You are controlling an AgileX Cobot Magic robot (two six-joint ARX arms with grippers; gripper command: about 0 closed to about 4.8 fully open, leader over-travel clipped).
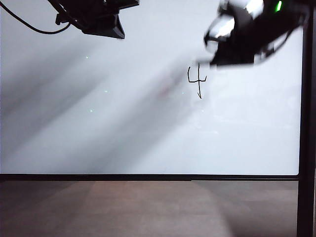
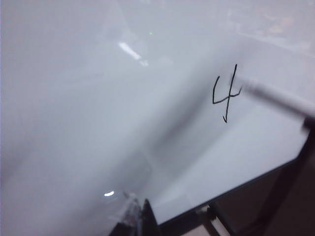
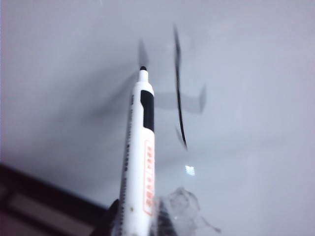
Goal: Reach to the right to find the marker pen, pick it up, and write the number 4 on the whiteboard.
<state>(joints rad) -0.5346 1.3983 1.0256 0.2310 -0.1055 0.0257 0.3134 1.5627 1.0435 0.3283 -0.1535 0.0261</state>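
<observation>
Right wrist view shows the right tool (image 3: 140, 219) closed on the marker pen (image 3: 139, 162), its tip lifted clear of the whiteboard (image 3: 256, 59) beside the number 4 (image 3: 179, 98), probably because the strokes look complete. The 4 sits toward the board's upper right. At the upper left edge, the left tool (image 1: 101, 22) hangs idle; it's closed, holding nothing.
</observation>
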